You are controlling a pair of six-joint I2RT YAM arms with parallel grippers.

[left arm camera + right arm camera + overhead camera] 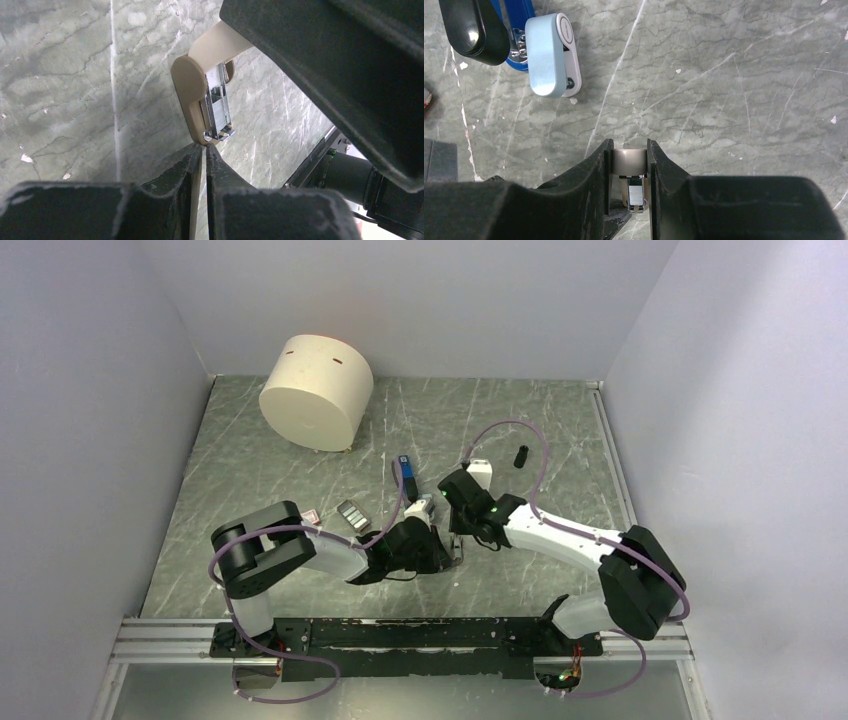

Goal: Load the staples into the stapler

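Right gripper clamped on the small beige oval lump; left gripper closed to a slit at the lump's end. Slim blue plastic stapler lies ahead-left of the right gripper, long axis running away; right arm likely nearer.

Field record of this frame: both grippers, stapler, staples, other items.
right gripper: shut on beige oval piece with metal insert
left gripper: nearly shut, tips just below the beige oval piece; contents unclear
slim blue plastic stapler: on table, ungripped
silver-grey ribbed staple block: on table near left arm, ungripped
pale-blue capsule-shaped piece: on table beside stapler
small black cylinder: on table, right of stapler
large cream cylinder: far left of table
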